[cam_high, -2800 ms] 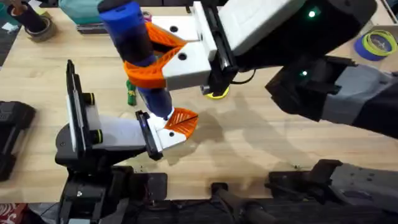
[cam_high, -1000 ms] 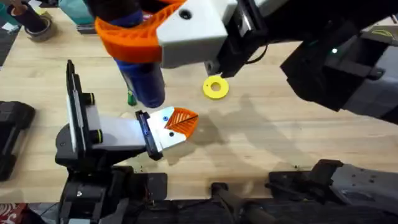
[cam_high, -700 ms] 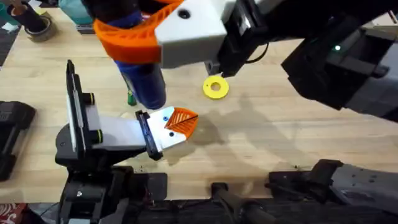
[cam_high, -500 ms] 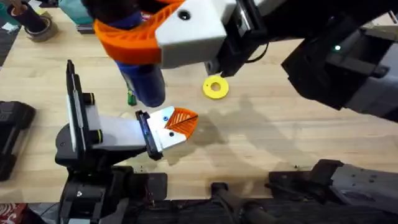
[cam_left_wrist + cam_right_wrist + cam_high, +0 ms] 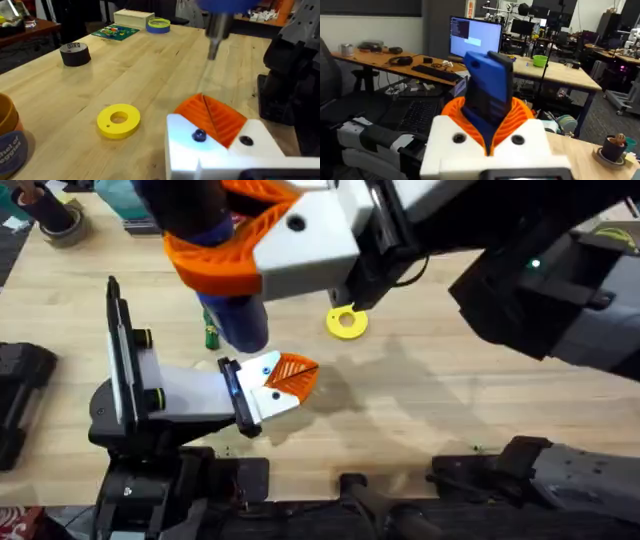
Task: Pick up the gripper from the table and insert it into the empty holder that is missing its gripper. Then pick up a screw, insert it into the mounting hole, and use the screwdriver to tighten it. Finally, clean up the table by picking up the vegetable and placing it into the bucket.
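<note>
The right claw point(image 5: 250, 260) is clamped on the screwdriver point(image 5: 235, 320), above the left claw's mount point(image 5: 215, 145). The left claw is shut. Keep the tip vertical over the screw point(image 5: 199, 135).

The blue screwdriver point(image 5: 232, 300) is clamped upright in the right gripper point(image 5: 262, 242), tip above the holder point(image 5: 262, 385) carrying the orange gripper point(image 5: 293, 374); green vegetable point(image 5: 211, 334) lies behind.

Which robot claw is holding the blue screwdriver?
The right gripper, high above the table, is clamped on the blue screwdriver. The left gripper, low by the table, holds nothing; its orange pad just sits under the screwdriver's tip.
</note>
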You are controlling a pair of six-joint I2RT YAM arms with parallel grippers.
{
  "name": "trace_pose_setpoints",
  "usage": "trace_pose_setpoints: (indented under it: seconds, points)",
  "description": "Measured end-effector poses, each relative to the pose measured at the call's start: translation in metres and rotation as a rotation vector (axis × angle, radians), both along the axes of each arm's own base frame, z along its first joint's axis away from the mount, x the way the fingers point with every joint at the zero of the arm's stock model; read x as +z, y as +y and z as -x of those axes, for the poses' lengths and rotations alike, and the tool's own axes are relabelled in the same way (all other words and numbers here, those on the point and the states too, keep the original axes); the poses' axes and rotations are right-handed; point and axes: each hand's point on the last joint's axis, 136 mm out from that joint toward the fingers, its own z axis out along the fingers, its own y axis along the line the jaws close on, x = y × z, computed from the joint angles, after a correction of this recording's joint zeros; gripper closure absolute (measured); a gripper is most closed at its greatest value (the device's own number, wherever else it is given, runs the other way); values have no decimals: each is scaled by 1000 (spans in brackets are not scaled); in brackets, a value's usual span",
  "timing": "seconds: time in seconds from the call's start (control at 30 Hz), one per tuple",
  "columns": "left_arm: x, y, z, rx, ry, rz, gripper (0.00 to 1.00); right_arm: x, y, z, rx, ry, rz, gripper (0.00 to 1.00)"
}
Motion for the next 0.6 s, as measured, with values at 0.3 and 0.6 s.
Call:
trace_pose_setpoints:
  seconds: [0.3, 0.6]
  points:
    - [0, 0, 0, 0, 0, 0, 985, -12, 1, -1, -1, 17, 19, 979]
    - [0, 0, 0, 0, 0, 0, 985, -28, 0, 0, -2, 28, 34, 979]
